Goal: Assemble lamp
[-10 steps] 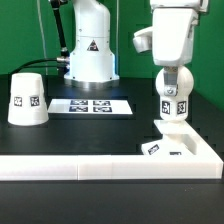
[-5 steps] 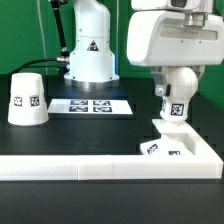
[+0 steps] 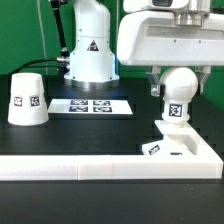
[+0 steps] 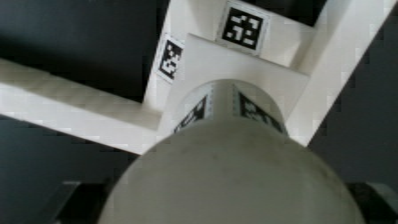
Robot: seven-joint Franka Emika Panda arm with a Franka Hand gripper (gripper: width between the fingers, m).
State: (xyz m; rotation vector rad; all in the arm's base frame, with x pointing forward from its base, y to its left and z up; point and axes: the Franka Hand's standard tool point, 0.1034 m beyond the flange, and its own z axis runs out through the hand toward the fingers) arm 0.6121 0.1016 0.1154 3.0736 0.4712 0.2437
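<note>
My gripper (image 3: 177, 86) is shut on the round white bulb (image 3: 176, 108), with dark fingers on both sides of its head. The bulb stands slightly tilted, its lower end at the socket of the flat square base (image 3: 172, 146), which lies at the exterior view's right. I cannot tell whether it is seated. In the wrist view the bulb (image 4: 224, 150) fills the space between the fingers of the gripper (image 4: 217, 208), with the tagged base (image 4: 249, 35) beyond it. The cone shade (image 3: 27, 98) stands apart at the exterior view's left.
The marker board (image 3: 92, 105) lies flat in the middle. The big white robot pedestal (image 3: 88, 45) stands behind it. A raised white wall (image 3: 100, 168) runs along the front and right edges, and the base sits in its corner.
The gripper has turned so that its body looks wider in the exterior view. The bulb has tilted a little and shifted slightly right over the base.
</note>
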